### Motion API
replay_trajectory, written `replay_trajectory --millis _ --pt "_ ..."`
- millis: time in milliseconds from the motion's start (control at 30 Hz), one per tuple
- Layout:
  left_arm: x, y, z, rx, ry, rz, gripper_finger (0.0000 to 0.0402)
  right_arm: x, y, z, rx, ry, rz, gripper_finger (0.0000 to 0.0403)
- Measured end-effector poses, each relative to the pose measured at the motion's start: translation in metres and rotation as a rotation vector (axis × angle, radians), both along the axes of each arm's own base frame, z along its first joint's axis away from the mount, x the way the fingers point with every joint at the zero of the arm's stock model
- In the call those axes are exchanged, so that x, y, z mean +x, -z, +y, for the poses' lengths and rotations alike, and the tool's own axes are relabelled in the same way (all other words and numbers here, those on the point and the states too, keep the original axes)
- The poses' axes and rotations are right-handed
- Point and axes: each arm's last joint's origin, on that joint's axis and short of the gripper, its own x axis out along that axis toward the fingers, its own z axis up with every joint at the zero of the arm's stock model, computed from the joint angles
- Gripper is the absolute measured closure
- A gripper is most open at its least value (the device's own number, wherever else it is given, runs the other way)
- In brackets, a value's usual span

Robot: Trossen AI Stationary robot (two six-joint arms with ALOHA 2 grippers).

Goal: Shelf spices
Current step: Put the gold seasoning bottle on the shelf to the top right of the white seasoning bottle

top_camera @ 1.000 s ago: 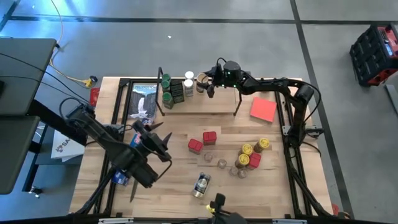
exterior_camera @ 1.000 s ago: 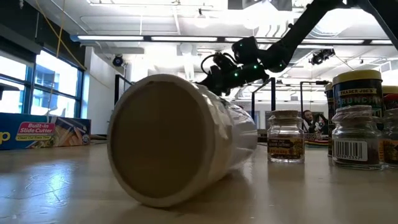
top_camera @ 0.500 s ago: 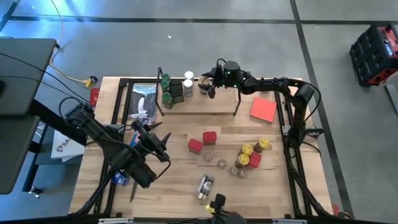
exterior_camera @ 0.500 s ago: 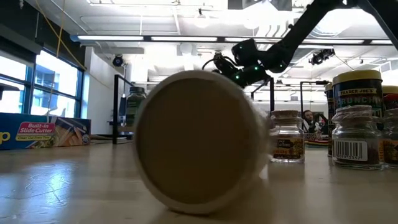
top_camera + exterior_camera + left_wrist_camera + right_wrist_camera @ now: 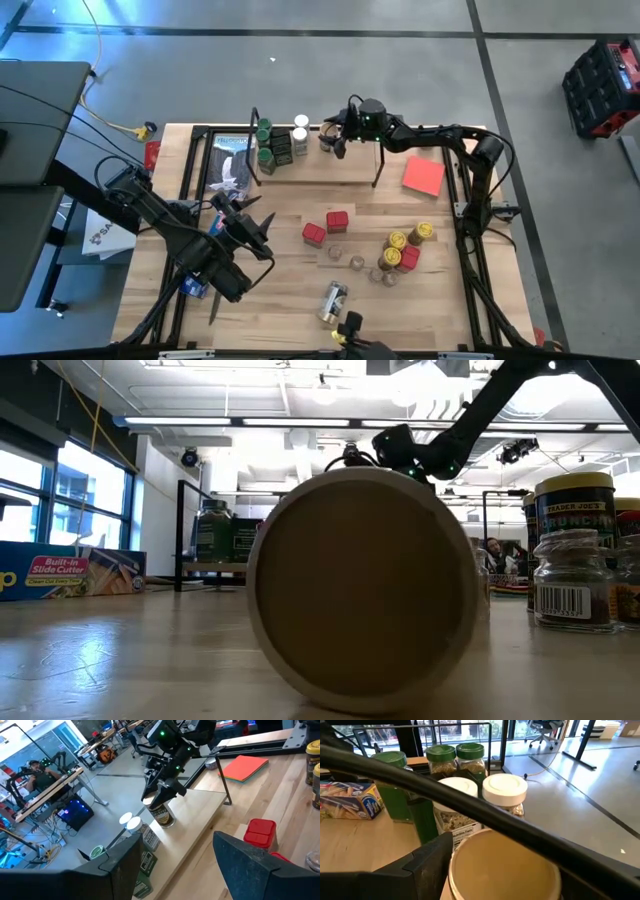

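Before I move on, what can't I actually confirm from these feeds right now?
- Low view: the fallen jar fills the middle and hides most of the shelf.
- Right wrist view: a dark cable crosses the tan-lidded jar; its base on the shelf is cut off.
- High view: right gripper covers that jar; contact unclear.
- Left gripper: open, nothing between its fingers; the table below is unseen.

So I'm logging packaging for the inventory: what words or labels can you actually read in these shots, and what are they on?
"Built-in Slide Cutter": blue box, low view.
"TRADER JOE'S" and "RUNCHY", cut off at the edge: dark jar, low view.
Barcode digits on the clear jar: too small.
Labels on the shelf jars: blurred.
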Motion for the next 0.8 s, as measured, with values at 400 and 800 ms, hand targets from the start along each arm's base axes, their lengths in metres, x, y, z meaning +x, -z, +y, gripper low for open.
replay_trajectory --millis 400,800 --pt "0.0 0.0 0.0 -0.007 -0.001 -0.002 0.0163 -0.006 -0.044 0.004 -0.074 0.018 -0.155 0.0102" --pt "0.001 0.0 0.001 -0.001 -0.005 -0.001 0.0163 -0.017 -0.109 0.031 -0.032 0.037 0.223 0.0176"
